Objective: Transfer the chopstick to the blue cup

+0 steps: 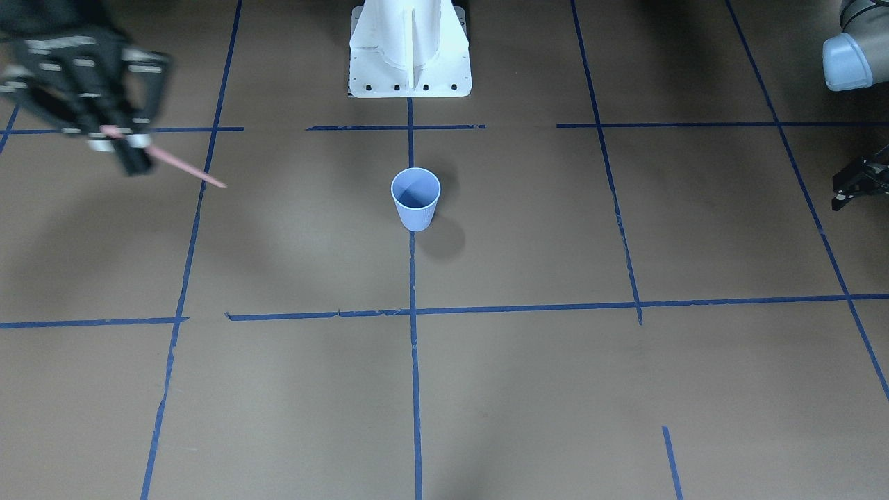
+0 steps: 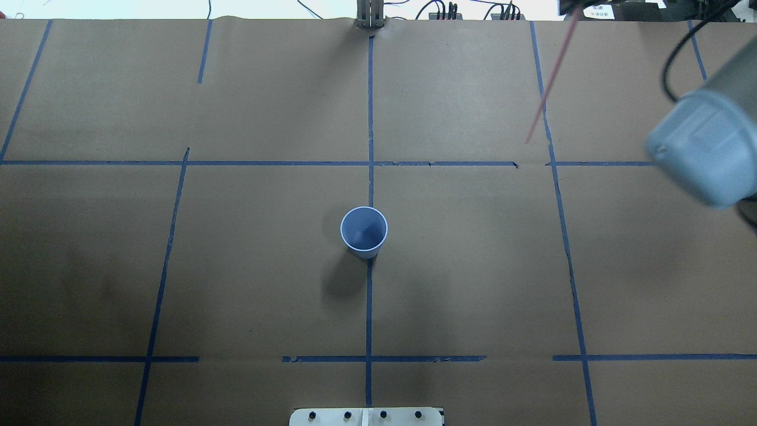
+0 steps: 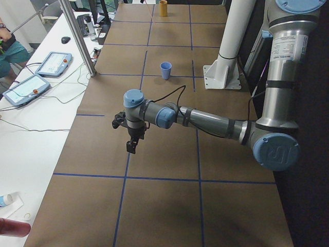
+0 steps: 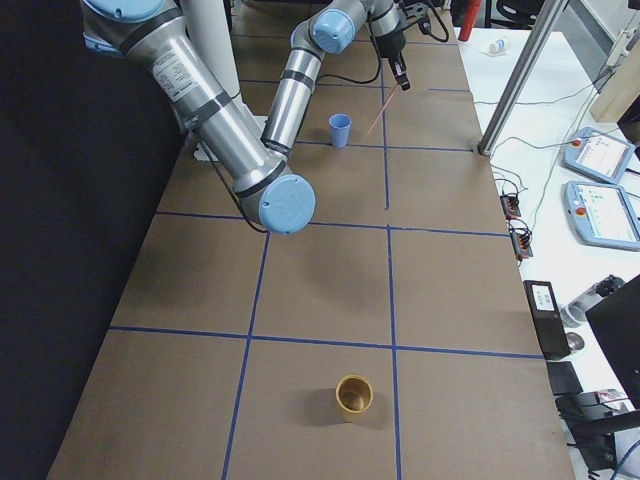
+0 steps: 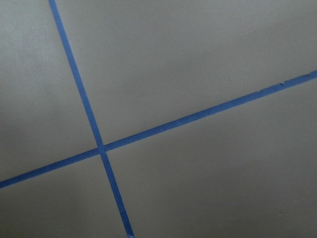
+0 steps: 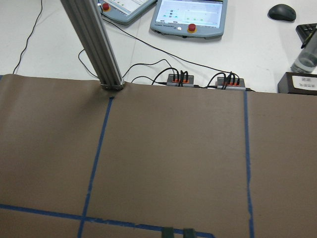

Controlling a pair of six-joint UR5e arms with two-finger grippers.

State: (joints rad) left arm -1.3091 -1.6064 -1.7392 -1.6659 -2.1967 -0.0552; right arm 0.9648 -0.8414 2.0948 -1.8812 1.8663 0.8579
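Note:
The blue cup stands upright and empty-looking on the centre tape line of the brown table. My right gripper hangs above the table off to the cup's side, shut on the upper end of the pale pink chopstick. The stick slants down with its free tip clear of the cup. The left gripper hovers low over the table far from the cup, cut off at the front view's edge. It is open.
The white robot base stands behind the cup. A tan cup sits near the table's right end. A metal post, cable boxes and control tablets line the far edge. Blue tape lines grid the paper.

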